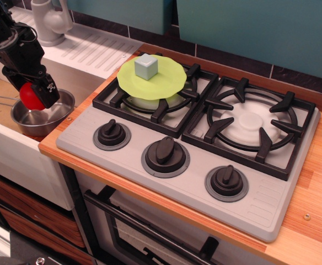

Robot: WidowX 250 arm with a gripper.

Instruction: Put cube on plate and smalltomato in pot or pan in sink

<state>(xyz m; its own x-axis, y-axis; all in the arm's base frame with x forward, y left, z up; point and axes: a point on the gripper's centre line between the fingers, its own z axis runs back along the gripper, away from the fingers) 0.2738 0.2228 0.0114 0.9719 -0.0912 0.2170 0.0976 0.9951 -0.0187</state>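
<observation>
The pale grey-blue cube (146, 66) sits on the lime-green plate (153, 77), which rests on the rear left burner. At the far left, my black gripper (35, 95) is shut on the red smalltomato (30, 96), holding it just above the steel pan (41, 114). The pan stands in the tan basin of the sink (1, 110), its thin handle pointing left. The gripper's fingers hide part of the tomato.
A grey stove (205, 143) with black grates and three knobs (166, 154) fills the middle. The faucet (49, 21) and ribbed drainboard (95, 49) lie behind the basin. A wooden counter (315, 187) runs along the right side.
</observation>
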